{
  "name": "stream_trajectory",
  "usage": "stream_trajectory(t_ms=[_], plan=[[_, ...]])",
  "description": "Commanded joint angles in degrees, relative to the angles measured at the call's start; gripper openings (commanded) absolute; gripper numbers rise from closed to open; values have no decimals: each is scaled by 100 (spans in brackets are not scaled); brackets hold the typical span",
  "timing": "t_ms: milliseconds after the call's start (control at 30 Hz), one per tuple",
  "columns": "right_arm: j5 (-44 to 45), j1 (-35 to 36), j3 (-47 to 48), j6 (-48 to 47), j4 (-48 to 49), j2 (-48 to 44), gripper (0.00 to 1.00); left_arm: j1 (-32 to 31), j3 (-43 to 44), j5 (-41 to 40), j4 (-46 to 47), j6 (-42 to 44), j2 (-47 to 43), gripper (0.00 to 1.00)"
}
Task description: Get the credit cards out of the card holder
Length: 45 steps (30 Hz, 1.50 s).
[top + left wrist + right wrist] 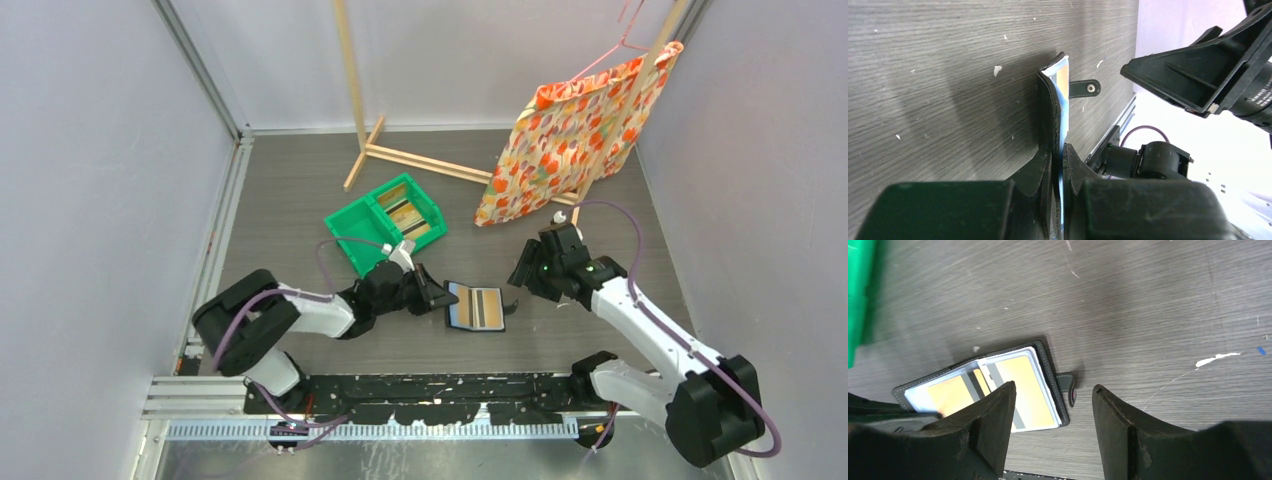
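The card holder is held open over the table, about midway between the left and right edges and nearer the near edge than the far one. It is a dark bi-fold with stitched borders, clear pale-blue sleeves and a small snap tab on its right side. Its left edge is clamped in the left gripper. At least 2 orange credit cards with dark stripes sit in the sleeves.
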Motion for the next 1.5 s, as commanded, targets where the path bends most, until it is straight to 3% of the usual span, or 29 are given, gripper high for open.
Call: stream_trajectory(t_ms=[0,100,333,467,567,733,1033,1467], plan=[[-408,19,218,-59,-68,-424,62,-17,384,-283,-1646,840,-838,1],[-1160,18,117,149,345,-544,61,60,601,-229,-2316,1243,-1373,0],[-2604,20,-219,1044,1905,-800,59,662,472,501,-2334,1282,-2207,1],[-3351,15,-596,1750,3063,-873,56,852,356,782,-2167,1141,-2507,1],[-3889,20,-956,2324,4158,-757,56,971,98,964,-1363,835,-2609,0],[-4156,23,-1101,2654,4901,-653,58,1181,-169,1489,-218,431,-2364,0],[-4344,24,-1681,3523,6330,-349,60,1271,-344,1662,1704,-430,-1681,0],[-4364,36,-1910,3600,6605,-232,61,1276,-249,1649,2546,-824,-1419,0]])
